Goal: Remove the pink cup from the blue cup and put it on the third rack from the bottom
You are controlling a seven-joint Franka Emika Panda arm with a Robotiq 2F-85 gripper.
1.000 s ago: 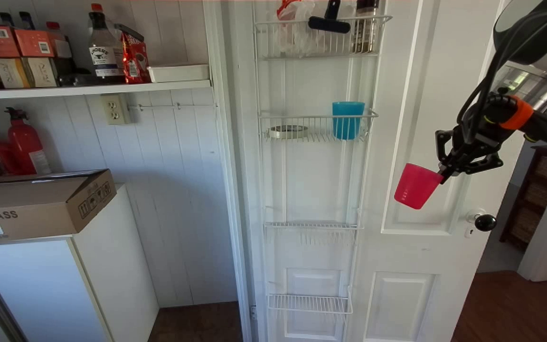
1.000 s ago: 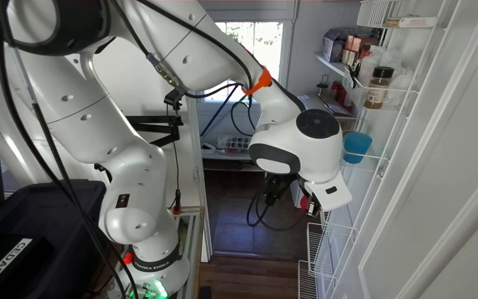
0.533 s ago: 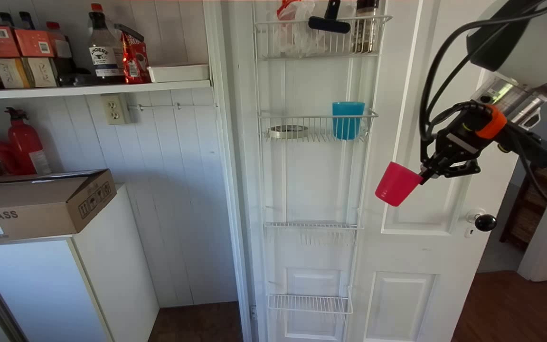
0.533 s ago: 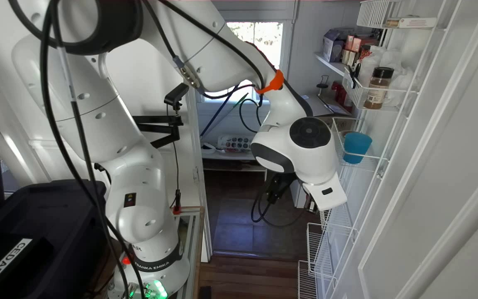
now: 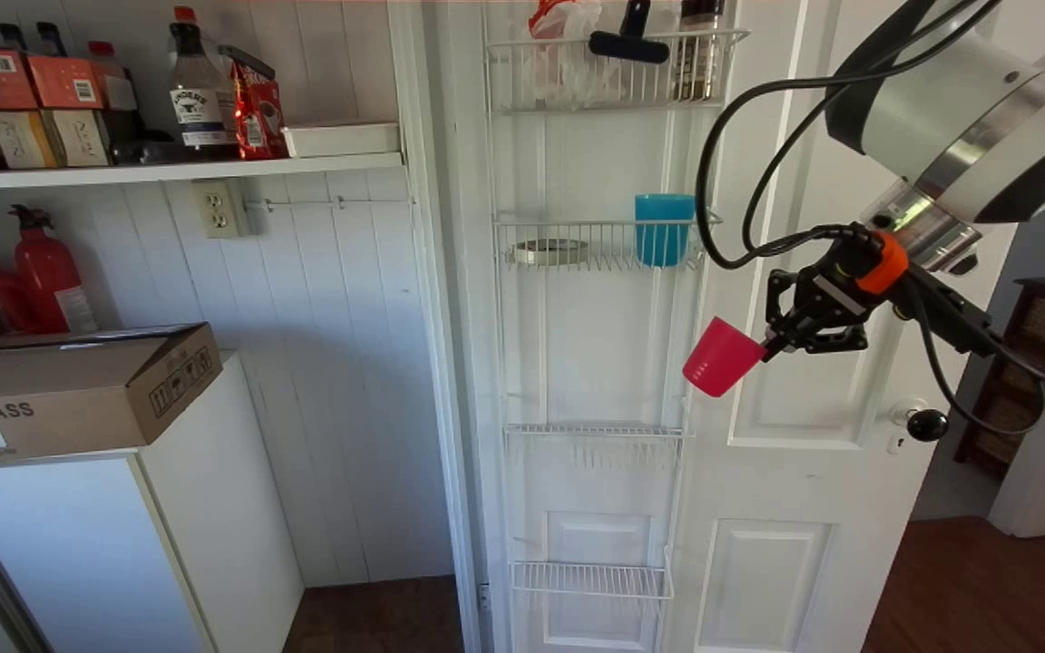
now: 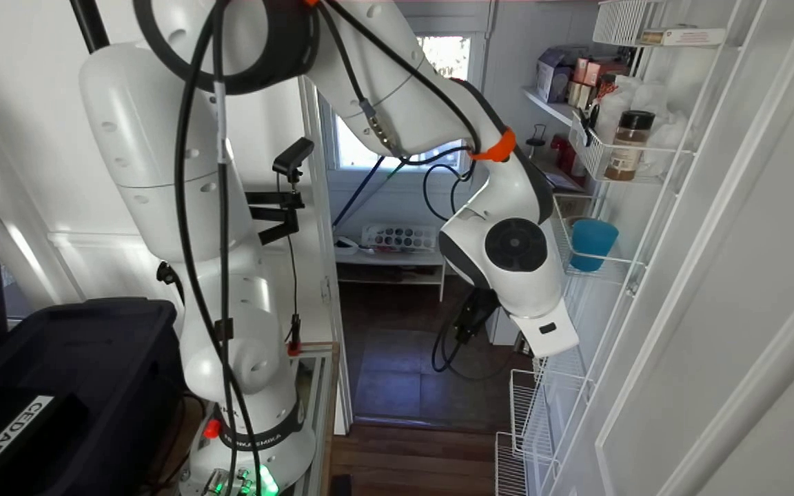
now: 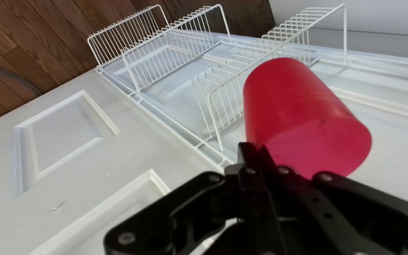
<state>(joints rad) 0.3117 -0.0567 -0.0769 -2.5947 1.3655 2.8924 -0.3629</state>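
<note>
The pink cup [image 5: 720, 359] has shifted toward the wire shelving [image 5: 591, 579]

I have the gripper [image 7: 256, 148] drawn together on the pink cup, its fingers [image 7: 249, 157] nipping the wall at the rim. The cup tilts, mouth turned back to the gripper, base pointing down and away. Since the earlier frame it has slid left in an exterior view: then a strip of door [image 5: 804, 481] showed between it and the wire shelving, and now its outline overlaps the right side. Whether they touch, I cannot tell. In my wrist view the cup is held in the air, covering part of the third rack from the bottom [image 7: 289, 41], the nearest tier there.

A loop of cable [image 5: 781, 84] has come across as well, now crossing at the right edge of the blue cup [image 5: 662, 231]. That one stands upright, unmoved, one tier higher, with a low round object [image 5: 551, 258] along the same shelf.

Farther back, in an exterior view, my arm [image 6: 411, 110] hides the pink cup; its orange strap [image 6: 497, 147] sits farther right than before.
</note>
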